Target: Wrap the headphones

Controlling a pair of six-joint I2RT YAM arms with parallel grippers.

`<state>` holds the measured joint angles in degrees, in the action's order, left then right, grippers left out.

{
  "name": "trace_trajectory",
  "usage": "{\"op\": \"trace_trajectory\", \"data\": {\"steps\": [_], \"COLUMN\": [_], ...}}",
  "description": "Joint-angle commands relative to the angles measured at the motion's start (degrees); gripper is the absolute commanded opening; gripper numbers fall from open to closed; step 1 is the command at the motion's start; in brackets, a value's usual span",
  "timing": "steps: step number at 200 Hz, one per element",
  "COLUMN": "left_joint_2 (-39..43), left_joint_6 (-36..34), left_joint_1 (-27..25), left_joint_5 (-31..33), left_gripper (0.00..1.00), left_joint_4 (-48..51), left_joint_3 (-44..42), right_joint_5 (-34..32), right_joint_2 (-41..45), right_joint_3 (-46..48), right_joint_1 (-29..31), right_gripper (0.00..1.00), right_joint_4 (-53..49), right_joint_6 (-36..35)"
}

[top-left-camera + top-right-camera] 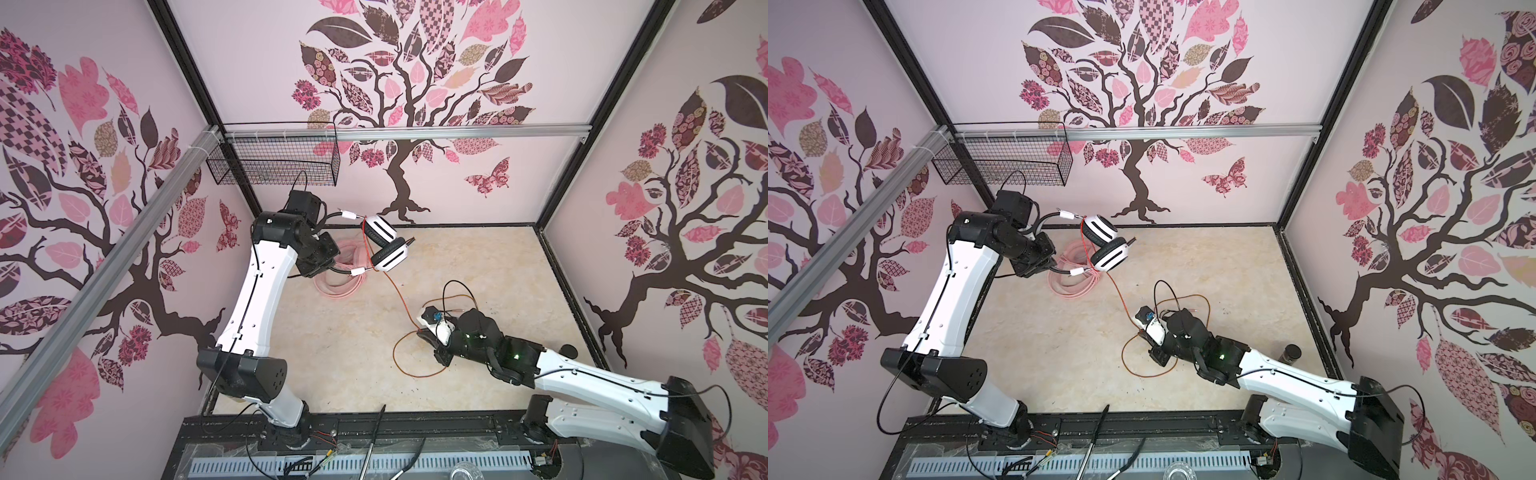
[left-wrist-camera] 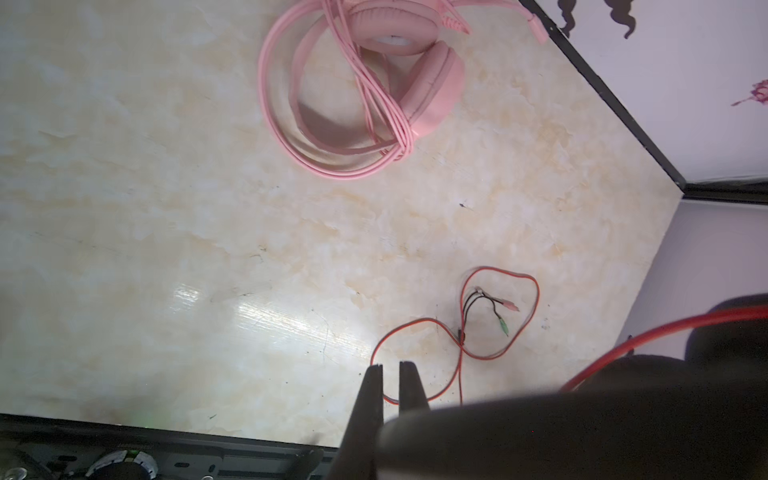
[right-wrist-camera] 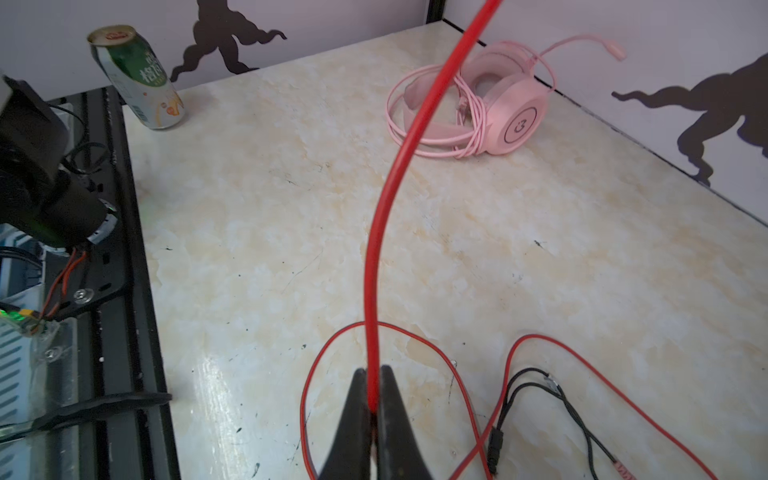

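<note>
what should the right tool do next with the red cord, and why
Probably swing the red cord around the white-and-black headset: the right tool is shut on the cord, the left tool holds that headset above the table, and much cord lies in loose loops there.

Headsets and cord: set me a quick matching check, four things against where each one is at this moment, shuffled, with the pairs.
Things
1. pink headset
2. white-and-black headset
3. orange-red cord
4. can

Places
A. pinched in the right gripper
B. standing on the table beside the left arm
C. lying on the table, its own cord looped around it
D. up off the table at the left gripper

Pairs: 1-C, 2-D, 3-A, 4-B.
</note>
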<state>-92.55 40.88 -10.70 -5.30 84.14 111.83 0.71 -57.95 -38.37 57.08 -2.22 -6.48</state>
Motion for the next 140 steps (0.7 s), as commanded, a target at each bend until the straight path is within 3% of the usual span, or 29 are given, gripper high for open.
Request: {"op": "trace_trajectory", "data": {"steps": [1, 57, 94, 140], "left_joint_2": [1.7, 2.1, 1.1, 3.0], "left_joint_6": [1.6, 3.4, 3.3, -0.2], "left_joint_1": [-0.1, -3.3, -7.0, -9.8], "left_joint_5": [3.3, 11.3, 16.9, 18.9], "left_gripper": [0.0, 0.0, 0.0, 0.0], "left_joint_4": [-2.0, -0.3, 1.8, 2.1], "left_joint_3": [-3.0, -5.0, -4.4, -9.0], "right_joint_5": [-2.8, -9.9, -13.3, -28.6], "right_joint_2": [1.2, -3.6, -5.2, -4.6], "right_joint_3": [-5.1, -15.9, -22.0, -26.0], "right_joint_1": [2.2, 11.0, 12.8, 12.8], "right_gripper": [0.0, 0.0, 0.0, 0.0], "right_joint_4": [-7.9, -14.6, -18.2, -21.9], "right_joint_6": [-1.2, -4.1, -4.4, -8.0]}}
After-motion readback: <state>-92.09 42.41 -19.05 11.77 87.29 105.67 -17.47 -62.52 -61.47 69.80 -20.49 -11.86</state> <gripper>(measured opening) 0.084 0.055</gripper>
